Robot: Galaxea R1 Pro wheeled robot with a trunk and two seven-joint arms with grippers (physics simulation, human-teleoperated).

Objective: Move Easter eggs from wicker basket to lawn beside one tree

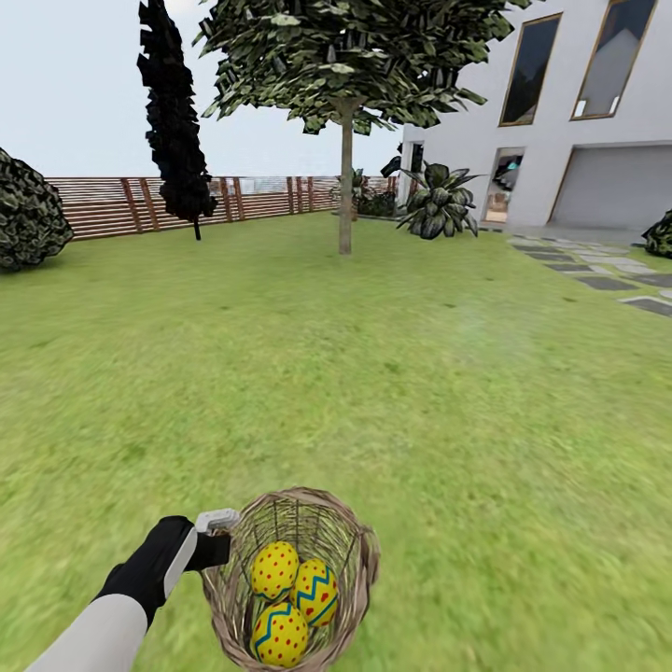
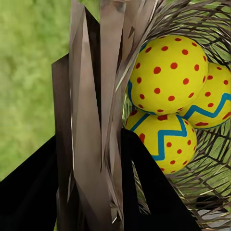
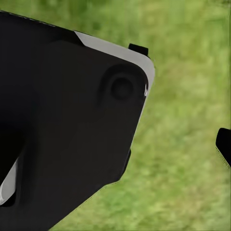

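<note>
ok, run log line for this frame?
left tool: shut on wicker basket rim | eggs: three in basket | tree: far ahead | right tool: unclear

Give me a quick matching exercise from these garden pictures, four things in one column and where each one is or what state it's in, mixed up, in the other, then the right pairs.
Things:
1. Easter eggs
2. left claw
3. tree
4. wooden fence

Places or states:
A. far across the lawn, near the house
B. inside the wicker basket
C. along the back edge of the garden
D. closed on the basket's rim

Pairs: 1-B, 2-D, 3-A, 4-C
</note>
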